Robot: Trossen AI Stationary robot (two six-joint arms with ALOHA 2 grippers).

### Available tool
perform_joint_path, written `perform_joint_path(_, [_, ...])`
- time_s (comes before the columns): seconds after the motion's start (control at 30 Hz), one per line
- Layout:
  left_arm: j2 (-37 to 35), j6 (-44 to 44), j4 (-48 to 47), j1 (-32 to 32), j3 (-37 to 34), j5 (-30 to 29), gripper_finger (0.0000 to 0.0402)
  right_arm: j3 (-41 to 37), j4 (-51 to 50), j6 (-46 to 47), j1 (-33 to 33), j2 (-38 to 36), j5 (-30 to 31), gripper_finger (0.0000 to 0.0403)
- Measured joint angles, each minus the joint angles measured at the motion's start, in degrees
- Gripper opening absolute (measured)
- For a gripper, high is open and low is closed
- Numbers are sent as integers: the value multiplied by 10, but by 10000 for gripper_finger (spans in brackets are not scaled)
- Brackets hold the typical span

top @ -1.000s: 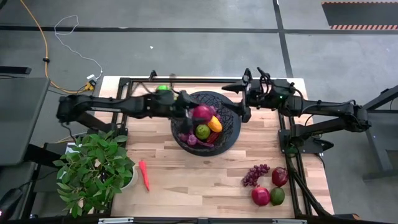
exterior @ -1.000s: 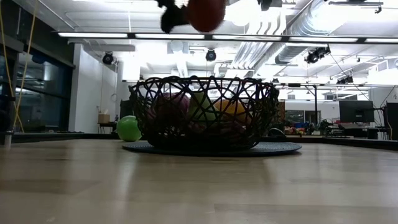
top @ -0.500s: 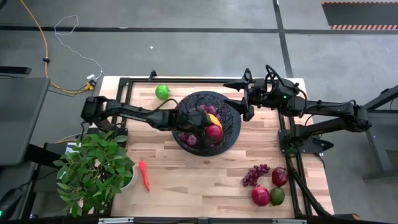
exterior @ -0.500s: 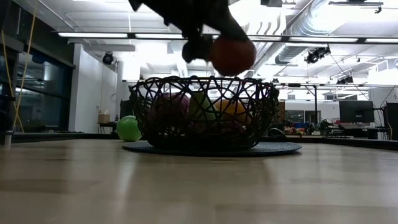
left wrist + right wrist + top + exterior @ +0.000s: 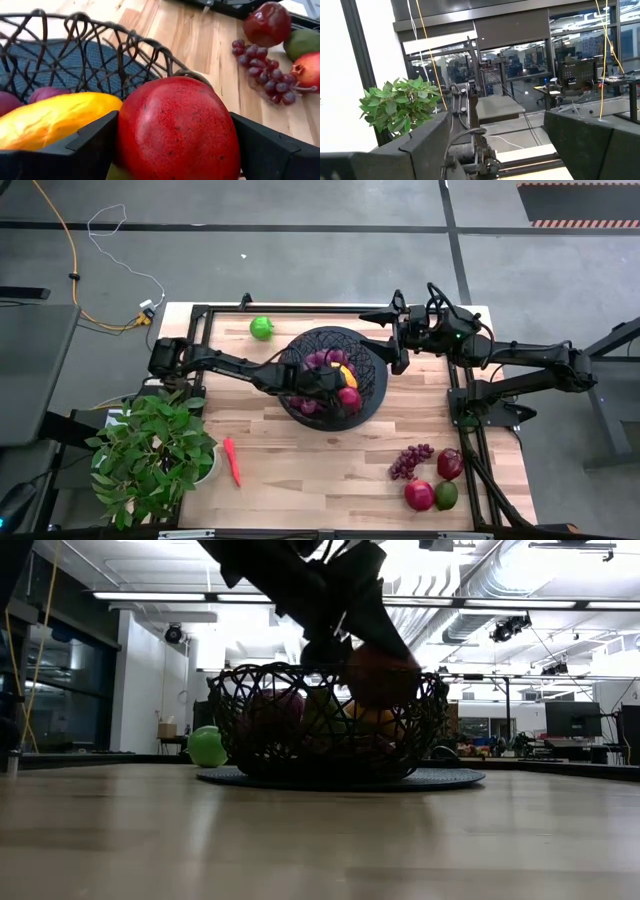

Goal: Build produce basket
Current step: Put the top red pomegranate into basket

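- A red fruit (image 5: 177, 132) is clasped between the fingers of the left tool (image 5: 345, 395), low over the basket (image 5: 372, 370); if let go near the rim, it could roll out.
- The right tool (image 5: 372, 318) waits unclenched and empty at the worktop's (image 5: 300, 460) far edge.
- Counted outside the basket: one grape bunch (image 5: 411, 460), three round fruits (image 5: 437, 480), one pepper (image 5: 232, 460), one green fruit (image 5: 261, 327).

Workshop floor, bright overhead light

Grey concrete floor (image 5: 300, 250) all around the wooden table (image 5: 320, 470), with a yellow cable (image 5: 55, 225) snaking across it and a striped hazard mat (image 5: 580, 222) at the far corner. Beyond the tabletop, long ceiling strip lights (image 5: 150, 597) glow, silver ducting (image 5: 470, 585) runs overhead, and dark-framed windows (image 5: 520, 45) show desks with monitors (image 5: 570, 720).
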Motion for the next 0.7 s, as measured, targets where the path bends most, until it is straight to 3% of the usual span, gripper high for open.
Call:
perform_joint_path(0.57, [9, 43, 0, 0, 0, 0, 338, 0, 0, 0, 0, 0, 0, 305])
perform_joint_path(0.7, [9, 41, 0, 0, 0, -12, 358, 0, 0, 0, 0, 0, -1, 305])
